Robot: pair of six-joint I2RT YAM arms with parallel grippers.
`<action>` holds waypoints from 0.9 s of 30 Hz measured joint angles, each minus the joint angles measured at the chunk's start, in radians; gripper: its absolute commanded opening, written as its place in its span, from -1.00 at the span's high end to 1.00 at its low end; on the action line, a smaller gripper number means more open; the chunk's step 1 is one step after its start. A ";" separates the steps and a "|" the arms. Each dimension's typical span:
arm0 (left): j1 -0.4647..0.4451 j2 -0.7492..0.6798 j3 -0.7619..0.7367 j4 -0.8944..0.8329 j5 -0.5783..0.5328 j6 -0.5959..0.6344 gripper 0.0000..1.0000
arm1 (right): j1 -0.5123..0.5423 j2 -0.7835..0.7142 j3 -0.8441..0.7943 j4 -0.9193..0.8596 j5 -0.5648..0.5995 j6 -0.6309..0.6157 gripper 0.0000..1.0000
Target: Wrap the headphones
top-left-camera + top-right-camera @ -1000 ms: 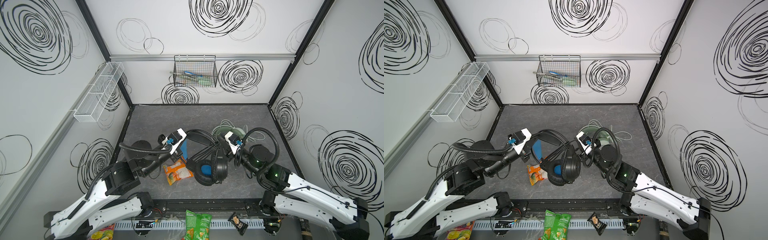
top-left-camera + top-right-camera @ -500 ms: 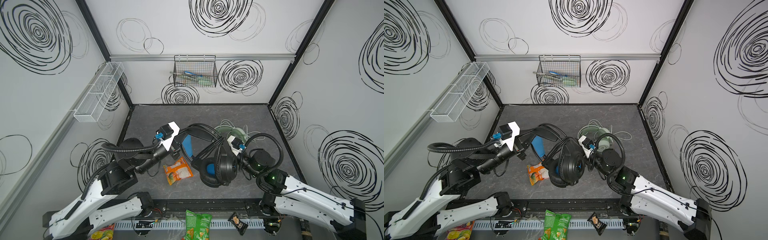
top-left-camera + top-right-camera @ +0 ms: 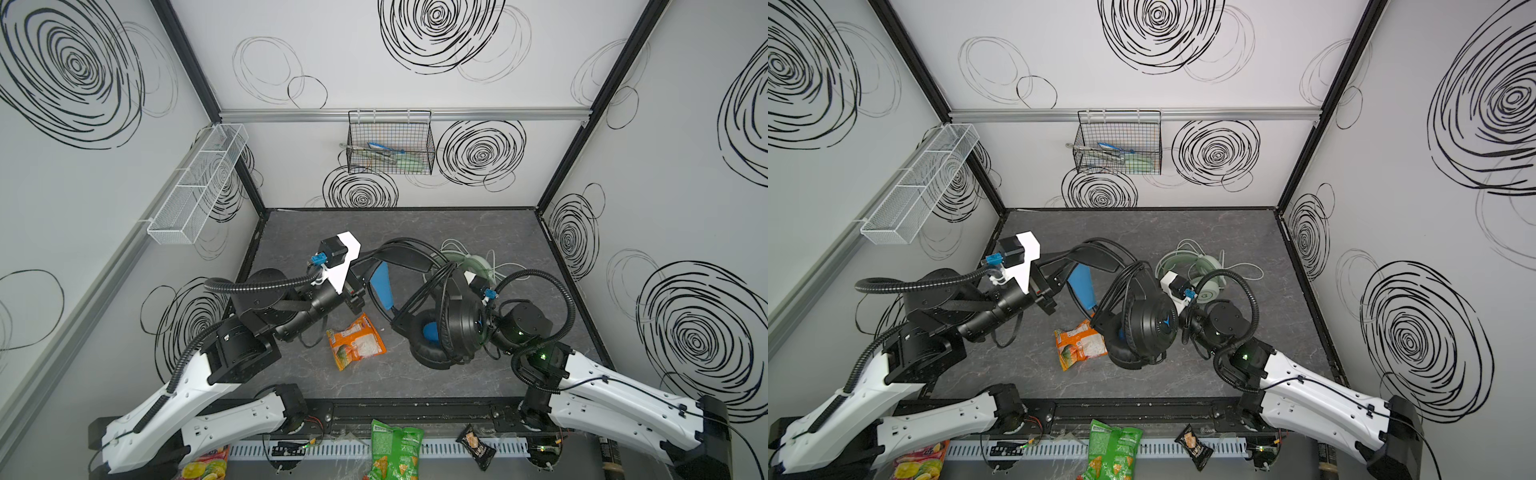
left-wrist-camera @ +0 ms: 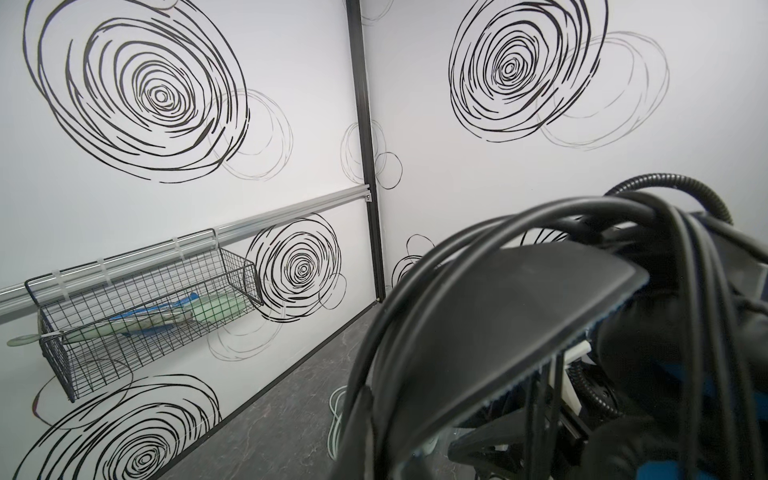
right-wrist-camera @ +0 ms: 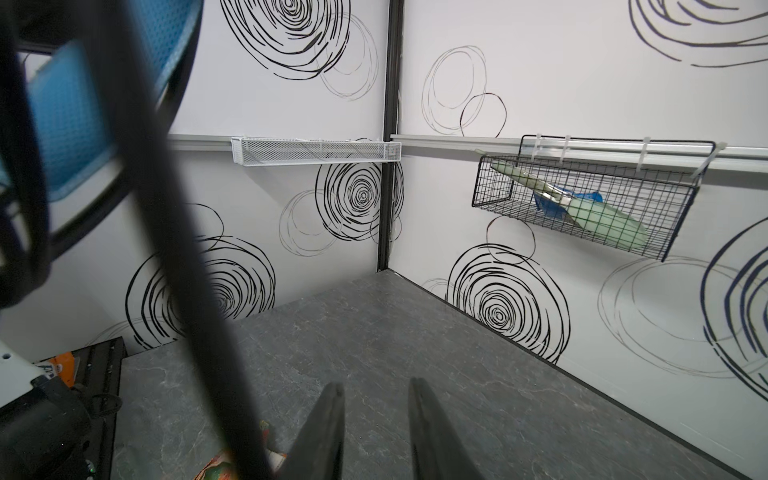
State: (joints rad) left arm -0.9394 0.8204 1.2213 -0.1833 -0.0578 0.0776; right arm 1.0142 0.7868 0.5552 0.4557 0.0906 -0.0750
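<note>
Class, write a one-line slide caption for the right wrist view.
Open, empty right gripper over the table; a blurred black cable crosses the foreground.

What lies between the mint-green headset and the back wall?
Only bare grey tabletop beyond the mint-green headset, shown in both top views.

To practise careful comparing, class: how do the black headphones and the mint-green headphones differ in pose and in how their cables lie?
The black headphones are held up by the left tool; the mint-green headphones lie flat on the table. The black cable loops over the black headphones; the whitish cable sprawls loose beside the mint-green headphones. Both are corded over-ear sets.
</note>
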 measured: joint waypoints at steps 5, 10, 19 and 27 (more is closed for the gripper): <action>0.000 -0.001 0.002 0.043 0.000 -0.020 1.00 | 0.000 0.005 -0.012 0.000 -0.008 0.011 0.21; 0.000 0.000 0.002 0.052 0.000 -0.026 1.00 | 0.000 0.006 -0.016 0.000 -0.017 0.015 0.20; 0.000 0.008 0.006 0.069 -0.011 -0.040 1.00 | 0.000 0.008 -0.054 0.006 -0.018 0.025 0.33; 0.000 0.017 0.013 0.082 -0.053 -0.071 1.00 | 0.000 0.008 -0.076 0.007 -0.018 0.031 0.46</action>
State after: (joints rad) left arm -0.9394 0.8371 1.2346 -0.1013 -0.1104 0.0071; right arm 1.0138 0.7948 0.4789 0.4629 0.0731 -0.0441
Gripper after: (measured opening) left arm 0.085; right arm 0.282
